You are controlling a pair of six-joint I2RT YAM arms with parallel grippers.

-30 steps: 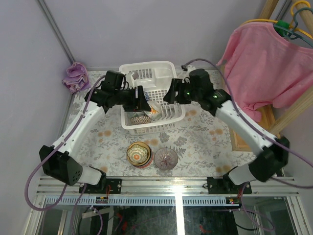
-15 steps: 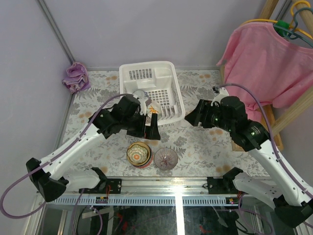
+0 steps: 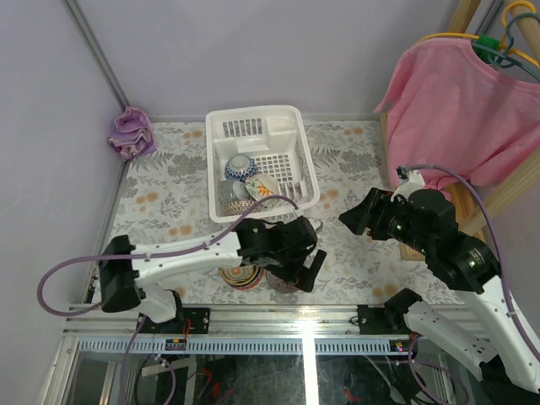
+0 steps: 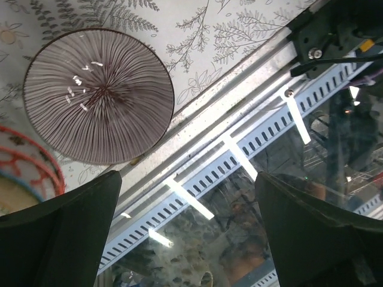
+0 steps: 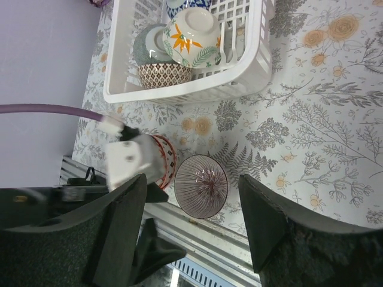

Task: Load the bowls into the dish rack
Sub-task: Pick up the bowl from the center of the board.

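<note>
The white dish rack point(image 3: 297, 165) stands at the back middle of the table. It holds a blue-white bowl point(image 3: 240, 166), a white bowl with an orange flower point(image 3: 262, 187), a grey bowl point(image 3: 226, 193) and a brown patterned bowl point(image 3: 241, 206). The rack point(image 5: 197, 88) and the flower bowl point(image 5: 191, 30) also show in the right wrist view. A purple striped bowl point(image 4: 99, 95) and a red-rimmed stack of bowls point(image 4: 24, 173) sit near the front edge. My left gripper point(image 3: 305, 272) hangs open and empty over the front rail beside the striped bowl. My right gripper point(image 3: 353, 218) is open and empty, high at the right.
A metal rail point(image 4: 203, 161) runs along the table's front edge. A purple cloth point(image 3: 131, 133) lies at the back left corner. A pink garment point(image 3: 460, 110) hangs on a wooden frame at the right. The left arm point(image 5: 128, 158) covers part of the stack.
My left arm has swung from the rack down to the front edge over the loose bowls. My right arm has pulled back from the rack to the right.
</note>
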